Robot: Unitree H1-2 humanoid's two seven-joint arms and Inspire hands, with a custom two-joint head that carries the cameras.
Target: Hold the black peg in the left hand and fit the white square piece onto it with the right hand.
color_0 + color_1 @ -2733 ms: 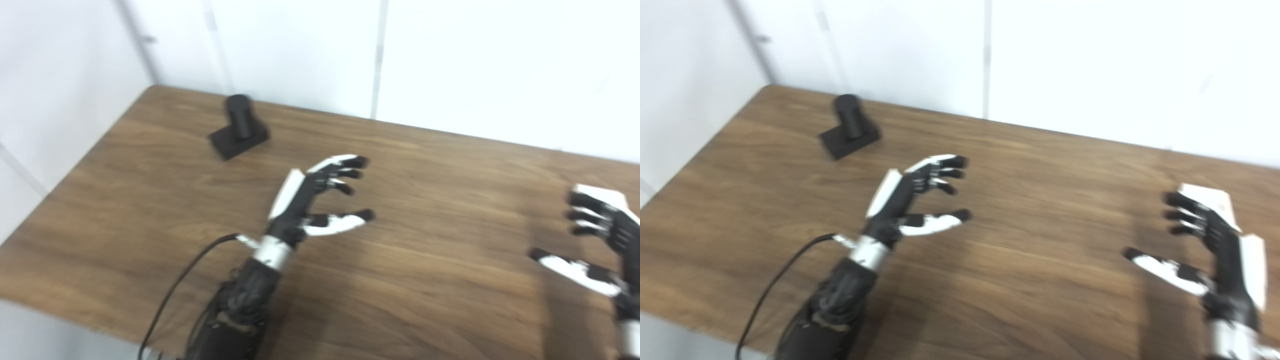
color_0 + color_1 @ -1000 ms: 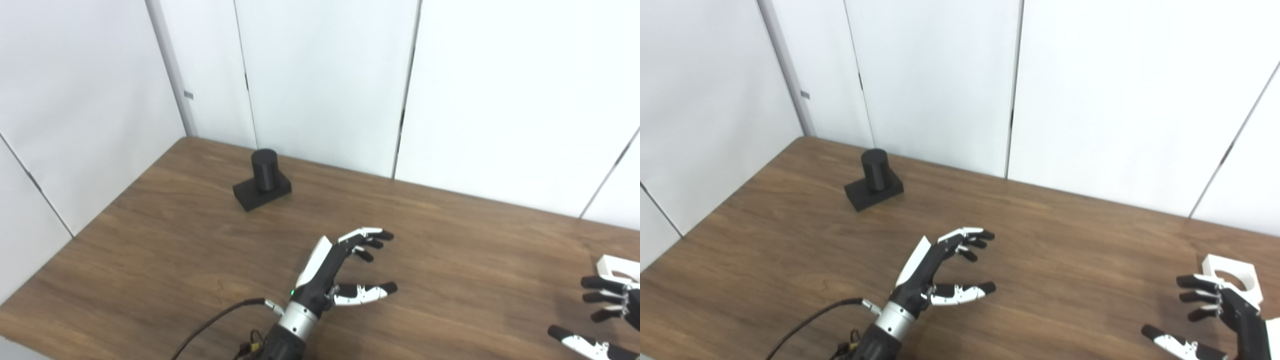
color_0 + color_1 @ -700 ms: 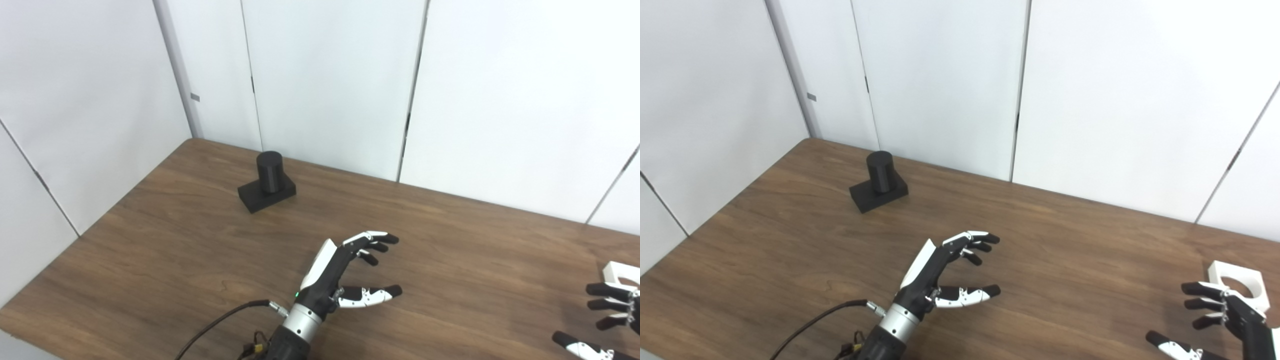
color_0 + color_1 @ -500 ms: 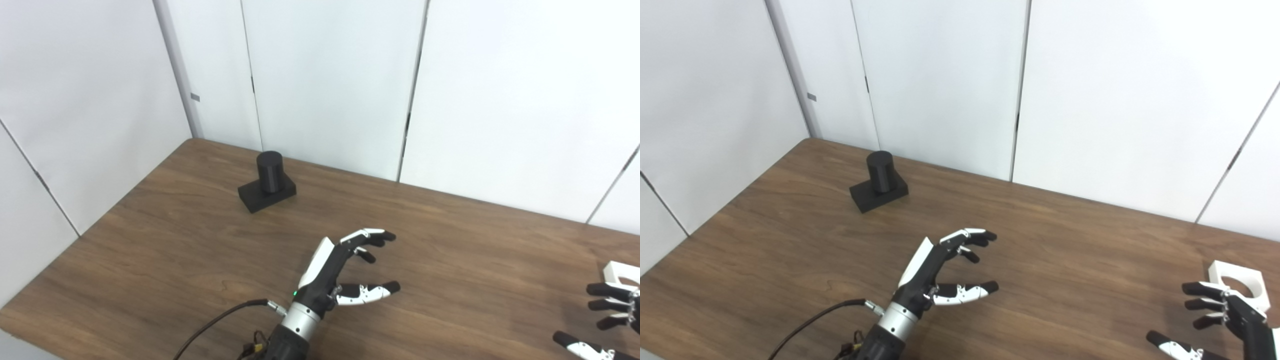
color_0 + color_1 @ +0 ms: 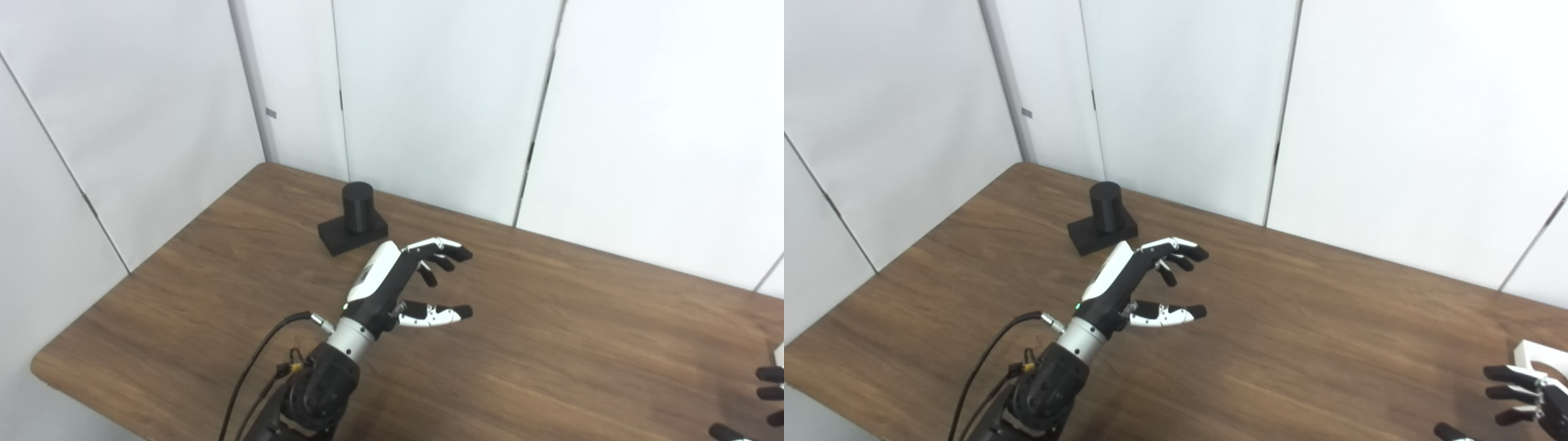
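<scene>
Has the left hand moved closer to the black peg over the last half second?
Yes. The left hand now hangs open just short of the black peg, its knuckles near the peg's base; half a second ago bare table separated them.

1. We see a wooden table (image 5: pixel 551 343) with a dark brown grain running along its length; its top fills the lower part of both views; its near left corner is rounded.
2. Behind it we see white wall panels (image 5: pixel 429 92); narrow dark seams (image 5: pixel 539 116) run between them from top to bottom.
3. On the left, a side wall (image 5: pixel 122 110) of the same white panels meets the back wall at a pale grey corner post (image 5: pixel 248 86); a small grey tab sits on that post.
4. The table's far edge lies against the back wall; its left edge runs beside the side wall.
5. The light is even and soft; faint shadows lie on the wood.
</scene>
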